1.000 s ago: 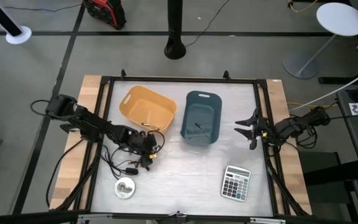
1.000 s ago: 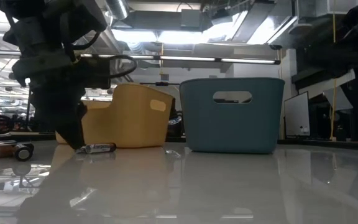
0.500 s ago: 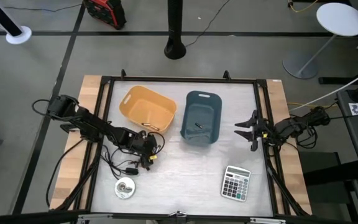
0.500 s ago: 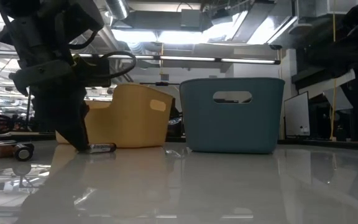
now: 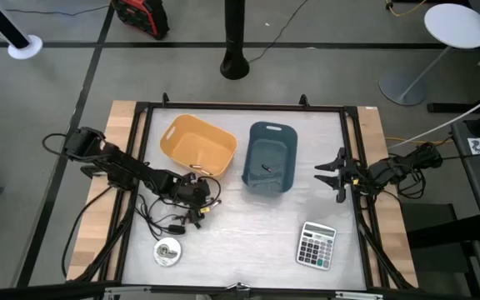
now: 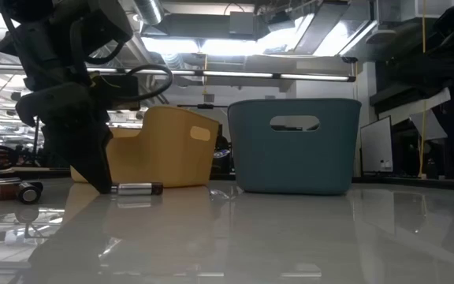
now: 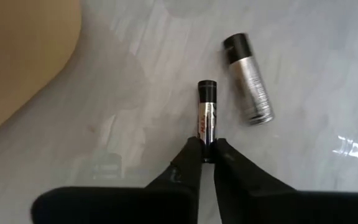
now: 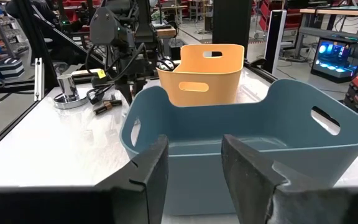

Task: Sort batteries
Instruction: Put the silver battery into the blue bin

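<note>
From above, the left gripper [image 5: 197,197] is reaching low beside the yellow bin [image 5: 197,147], near a tangle of black cable [image 5: 158,218]. The right gripper [image 5: 333,173] is waiting near the table's right edge, fingers partly open.

From table height, the left gripper is pointing down, touching a thin battery [image 6: 138,188] lying flat.

In the left wrist view, its fingers [image 7: 188,163] are pinching one end of that battery [image 7: 206,114]. A fatter silver battery [image 7: 248,79] is lying just beside it.

In the right wrist view, the blue bin [image 8: 247,145] is sitting right ahead.

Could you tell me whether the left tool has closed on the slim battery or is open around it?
Shut on it: the left tool pinches one end of the slim battery, which lies flat on the table.
</note>
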Controlling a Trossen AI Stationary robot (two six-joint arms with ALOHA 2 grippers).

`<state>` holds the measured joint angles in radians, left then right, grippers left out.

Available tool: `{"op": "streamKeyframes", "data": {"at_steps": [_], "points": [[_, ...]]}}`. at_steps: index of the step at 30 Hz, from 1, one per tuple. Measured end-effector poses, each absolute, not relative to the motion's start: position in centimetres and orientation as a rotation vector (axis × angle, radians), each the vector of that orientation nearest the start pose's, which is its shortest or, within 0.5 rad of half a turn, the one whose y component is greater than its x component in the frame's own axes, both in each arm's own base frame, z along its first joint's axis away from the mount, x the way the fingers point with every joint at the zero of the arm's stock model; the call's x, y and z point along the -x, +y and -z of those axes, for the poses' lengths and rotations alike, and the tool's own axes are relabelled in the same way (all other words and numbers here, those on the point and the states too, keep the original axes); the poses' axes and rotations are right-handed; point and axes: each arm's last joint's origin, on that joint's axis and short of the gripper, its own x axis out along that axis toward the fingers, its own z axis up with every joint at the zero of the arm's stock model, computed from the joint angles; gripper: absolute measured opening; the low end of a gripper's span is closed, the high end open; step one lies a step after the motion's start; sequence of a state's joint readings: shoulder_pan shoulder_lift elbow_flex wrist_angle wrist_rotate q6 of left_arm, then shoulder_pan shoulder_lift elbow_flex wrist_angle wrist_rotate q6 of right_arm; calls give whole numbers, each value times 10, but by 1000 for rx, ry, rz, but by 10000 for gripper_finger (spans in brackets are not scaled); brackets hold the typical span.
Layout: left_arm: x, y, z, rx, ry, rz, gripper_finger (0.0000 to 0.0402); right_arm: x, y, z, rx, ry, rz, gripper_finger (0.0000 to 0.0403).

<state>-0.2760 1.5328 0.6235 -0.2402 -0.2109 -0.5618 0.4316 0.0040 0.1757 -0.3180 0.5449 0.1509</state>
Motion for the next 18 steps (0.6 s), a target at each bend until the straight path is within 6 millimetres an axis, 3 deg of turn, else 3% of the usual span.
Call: {"op": "streamKeyframes", "data": {"at_steps": [11,18], "points": [[-233,-60,-141,229,1040,-220,27,-78,19,-192,-82,121,119,145],[-229,-59,-166,252,933,-159,17,-78,19,-192,-82,120,120,145]]}}
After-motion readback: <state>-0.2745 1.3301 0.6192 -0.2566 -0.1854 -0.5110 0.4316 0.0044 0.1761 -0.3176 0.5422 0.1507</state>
